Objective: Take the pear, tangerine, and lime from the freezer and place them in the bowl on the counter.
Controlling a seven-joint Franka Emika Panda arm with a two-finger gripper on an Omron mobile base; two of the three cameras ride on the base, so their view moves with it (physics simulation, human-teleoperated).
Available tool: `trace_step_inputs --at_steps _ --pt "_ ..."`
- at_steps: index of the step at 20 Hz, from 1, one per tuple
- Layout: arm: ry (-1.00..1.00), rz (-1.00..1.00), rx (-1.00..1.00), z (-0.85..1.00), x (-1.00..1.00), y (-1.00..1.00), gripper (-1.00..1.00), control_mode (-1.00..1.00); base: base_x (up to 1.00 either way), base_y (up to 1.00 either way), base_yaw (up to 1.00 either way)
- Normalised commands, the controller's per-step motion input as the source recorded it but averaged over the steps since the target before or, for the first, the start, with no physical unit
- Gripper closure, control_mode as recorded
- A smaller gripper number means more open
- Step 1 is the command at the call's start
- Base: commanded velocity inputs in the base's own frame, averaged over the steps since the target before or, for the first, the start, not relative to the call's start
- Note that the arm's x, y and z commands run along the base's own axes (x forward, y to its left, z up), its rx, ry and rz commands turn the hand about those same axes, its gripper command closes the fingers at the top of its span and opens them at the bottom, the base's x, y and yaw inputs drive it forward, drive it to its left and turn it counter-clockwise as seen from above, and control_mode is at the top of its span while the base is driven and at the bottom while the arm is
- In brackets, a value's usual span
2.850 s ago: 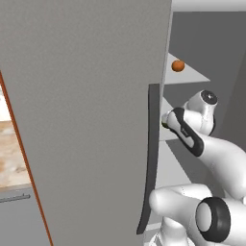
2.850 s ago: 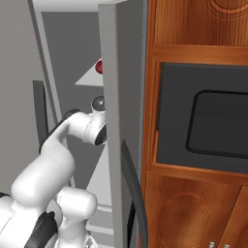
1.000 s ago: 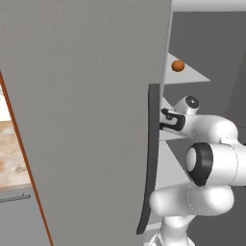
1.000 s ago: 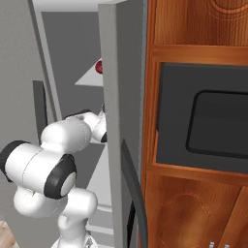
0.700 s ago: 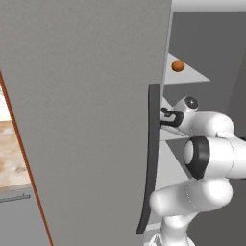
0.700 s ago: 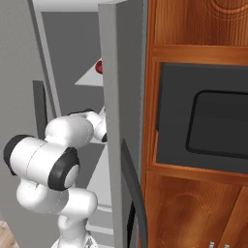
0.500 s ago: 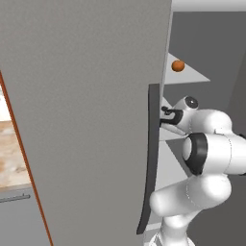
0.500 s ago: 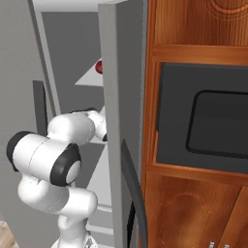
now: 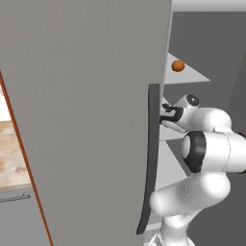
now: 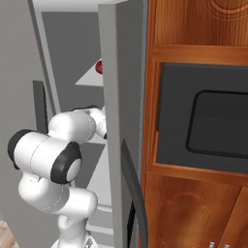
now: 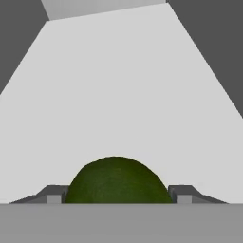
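A dark green lime [image 11: 116, 182] lies on a pale freezer shelf [image 11: 123, 95], right between my gripper's [image 11: 116, 195] fingertips [image 11: 56, 193], one on each side. The gripper is closed on it. In the left base view the gripper [image 9: 164, 115] reaches into the freezer behind the edge of the wide grey door [image 9: 86, 110]. The tangerine [image 9: 178, 66] sits on the shelf above. A strip of the counter [image 9: 9, 163] shows at far left. The pear and the bowl are out of view.
The door's long dark handle [image 9: 150, 158] hangs just left of my arm. The other grey door [image 10: 123, 121] stands to the right, with brown wooden cabinets and a dark oven [image 10: 203, 121] beyond. A reddish round thing [image 10: 99, 66] peeks from the upper shelf.
The arm has folded up and pushed the hand deeper into the freezer, to the left, along the middle shelf. The tangerine has stayed put.
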Motion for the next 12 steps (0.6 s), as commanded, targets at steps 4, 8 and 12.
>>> trace_step_inputs --at_steps 4,8,12 --pt "0.00 -0.03 0.00 0.16 -0.60 -0.02 1.00 -1.00 0.00 0.00 0.00" --pt "0.02 -0.05 0.00 0.36 -0.73 0.00 1.00 -1.00 0.00 0.00 0.00" --pt "0.04 -0.06 0.00 0.52 -0.69 0.01 1.00 -1.00 0.00 0.00 0.00"
